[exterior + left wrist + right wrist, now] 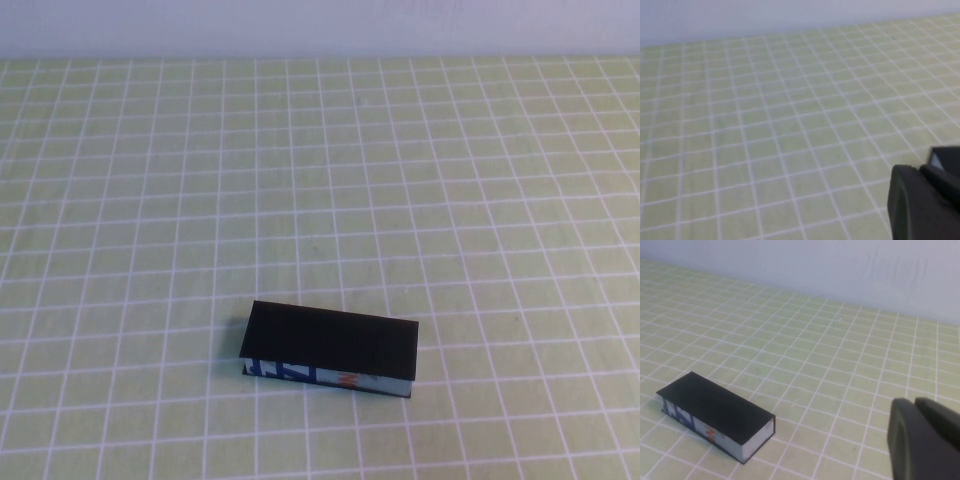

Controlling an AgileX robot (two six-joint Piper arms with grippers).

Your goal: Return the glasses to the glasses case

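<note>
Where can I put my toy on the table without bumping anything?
Almost anywhere. Only the closed glasses case sits on the checkered table, near the front. Everything behind it and to both sides is bare. Both tools, left tool and right tool, stay off beyond the near edge.

black glasses case [332, 338], blue-white-orange printed front; pale green tablecloth [150, 200] with white grid.

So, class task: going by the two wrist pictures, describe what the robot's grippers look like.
Little of either shows. The left gripper appears as a matte black, rounded block with a smooth curved edge and a lighter grey patch behind it. The right gripper, shut, is likewise matte black with rounded moulded fingers. No cables or markings show. Neither arm appears in the high view.
</note>
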